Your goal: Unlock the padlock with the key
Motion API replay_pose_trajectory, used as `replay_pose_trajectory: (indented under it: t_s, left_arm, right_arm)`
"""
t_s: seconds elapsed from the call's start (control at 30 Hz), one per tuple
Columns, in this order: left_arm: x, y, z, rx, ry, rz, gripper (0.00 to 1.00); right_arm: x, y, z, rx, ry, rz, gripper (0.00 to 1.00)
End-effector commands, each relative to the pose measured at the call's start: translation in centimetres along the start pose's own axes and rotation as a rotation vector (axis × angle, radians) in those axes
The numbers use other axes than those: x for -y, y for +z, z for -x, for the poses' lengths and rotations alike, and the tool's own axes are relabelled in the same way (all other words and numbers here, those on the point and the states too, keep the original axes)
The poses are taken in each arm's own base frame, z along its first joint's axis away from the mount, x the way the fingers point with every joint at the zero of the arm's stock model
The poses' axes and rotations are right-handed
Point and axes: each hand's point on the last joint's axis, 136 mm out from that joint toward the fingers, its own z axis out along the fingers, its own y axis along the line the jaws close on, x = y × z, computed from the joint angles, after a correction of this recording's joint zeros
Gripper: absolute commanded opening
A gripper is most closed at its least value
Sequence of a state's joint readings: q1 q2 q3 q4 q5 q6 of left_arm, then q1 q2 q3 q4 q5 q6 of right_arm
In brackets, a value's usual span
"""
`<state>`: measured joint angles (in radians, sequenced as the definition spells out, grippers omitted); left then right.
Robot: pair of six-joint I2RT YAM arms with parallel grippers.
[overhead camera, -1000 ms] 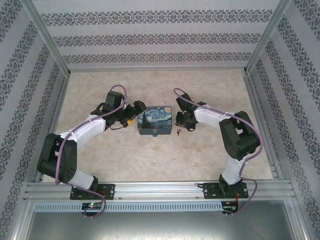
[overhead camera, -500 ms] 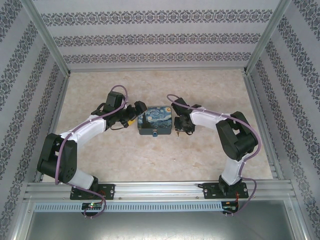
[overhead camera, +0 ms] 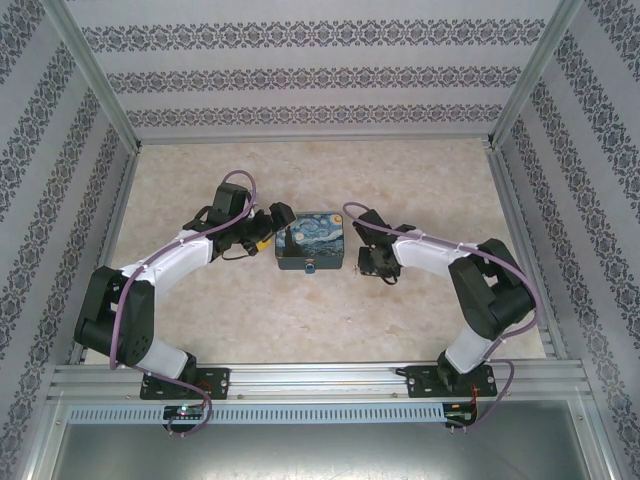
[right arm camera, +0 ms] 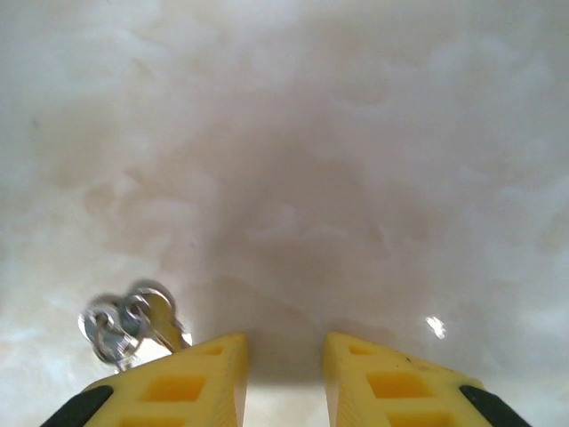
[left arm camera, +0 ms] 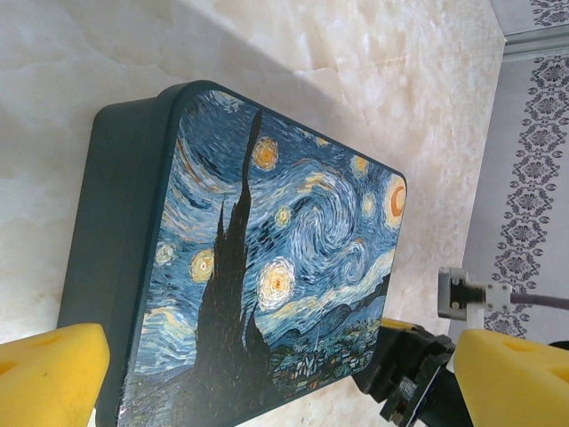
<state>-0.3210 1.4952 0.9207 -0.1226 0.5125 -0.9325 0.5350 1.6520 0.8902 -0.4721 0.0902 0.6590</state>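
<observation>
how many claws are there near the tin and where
2. The left claw is open at the tin's left end; the right claw hangs low over the table right of the tin, the key beside it.

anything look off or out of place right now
Yes: in the right wrist view the key lies on the table beside the right gripper, outside one finger rather than between the two. The narrow gap between them is empty, so closing here would likely miss it.
</observation>
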Motion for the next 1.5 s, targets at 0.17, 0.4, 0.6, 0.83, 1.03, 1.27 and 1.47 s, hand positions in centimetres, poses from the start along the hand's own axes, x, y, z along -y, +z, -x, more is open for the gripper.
replay_pose_trajectory:
  t_s: [0.17, 0.4, 0.6, 0.83, 1.03, 1.27, 1.47]
  left_arm:
    - [1.1, 0.1, 0.2, 0.011, 0.013, -0.031, 1.00]
    - [1.2, 0.0, 0.1, 0.008, 0.018, -0.034, 0.99]
    - [1.3, 0.0, 0.2, 0.008, 0.020, -0.036, 1.00]
    - [1.2, 0.2, 0.2, 0.008, 0.013, -0.038, 1.00]
    - [1.3, 0.3, 0.2, 0.008, 0.008, -0.049, 1.00]
    - [1.4, 0.4, 0.2, 0.007, 0.008, -0.059, 1.00]
    - [1.2, 0.7, 0.1, 0.001, 0.007, -0.061, 1.00]
  right_arm:
    - [0.0, -2.4, -0.9, 0.003, 0.057, 0.035, 0.32]
    - [-2.1, -3.0, 1.1, 0.005, -0.044, 0.075, 0.33]
    - [-3.0, -2.4, 1.2, -0.049, -0.113, 0.088, 0.33]
    - [-4.3, -2.4, 1.0, -0.072, 0.117, 0.151, 0.33]
    - [-4.8, -2.2, 1.5, -0.069, 0.392, 0.166, 0.33]
    - [-5.0, -2.4, 2.0, -0.071, 0.619, 0.139, 0.36]
    - [-5.4, -2.1, 1.7, -0.109, 0.701, 0.115, 0.37]
